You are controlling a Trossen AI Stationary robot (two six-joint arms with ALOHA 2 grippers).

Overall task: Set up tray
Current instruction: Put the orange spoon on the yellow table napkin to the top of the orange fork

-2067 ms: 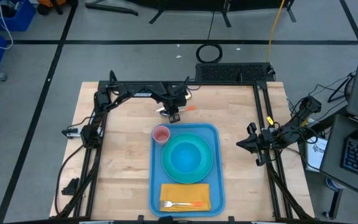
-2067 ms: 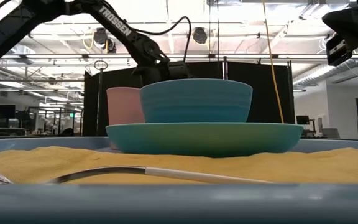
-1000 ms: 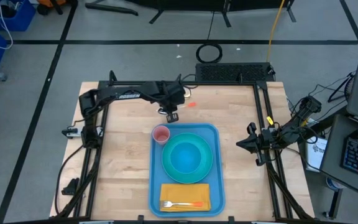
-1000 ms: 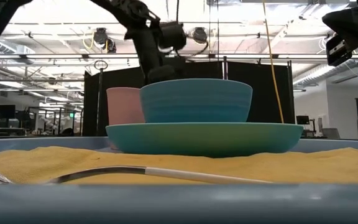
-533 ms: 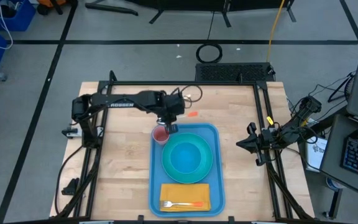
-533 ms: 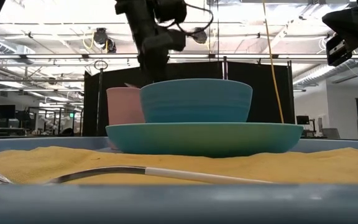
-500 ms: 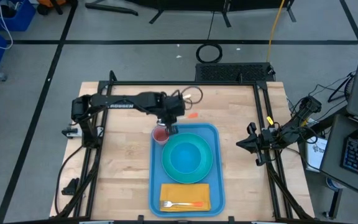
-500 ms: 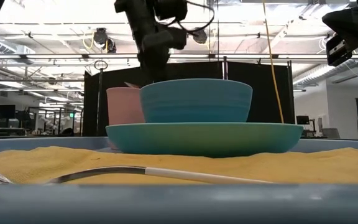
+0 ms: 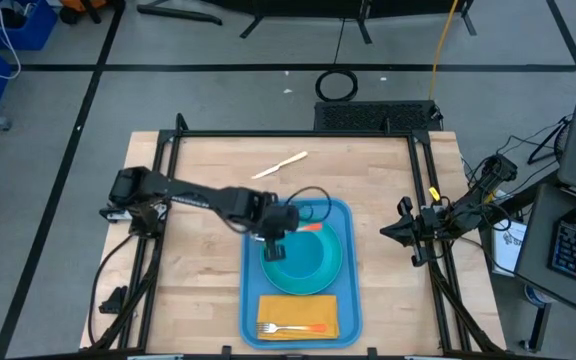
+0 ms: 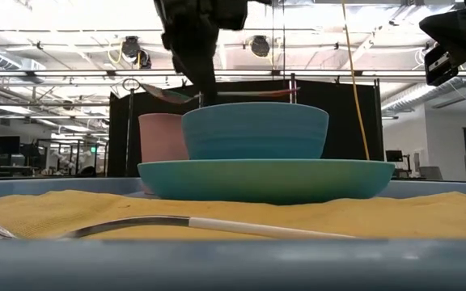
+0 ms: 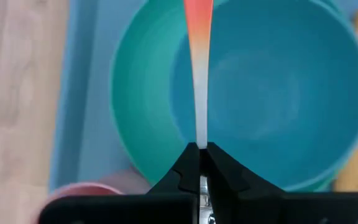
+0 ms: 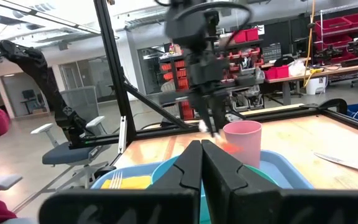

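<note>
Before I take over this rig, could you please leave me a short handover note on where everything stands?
Left gripper: shut on an orange-and-white utensil, held over the bowl.
Right gripper: shut, empty, parked at the table's right edge.
Tray: holds the plate with the bowl on it, the pink cup at its far left corner, and the yellow napkin with a fork at the near end.
Left: set the held utensil down; a pale utensil lies on the table beyond the tray.

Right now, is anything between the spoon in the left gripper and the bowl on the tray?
Nothing visible. The left gripper holds the orange-tipped spoon directly over the open bowl, which looks empty. The pink cup stands beside the bowl on the tray, off to one side.
</note>
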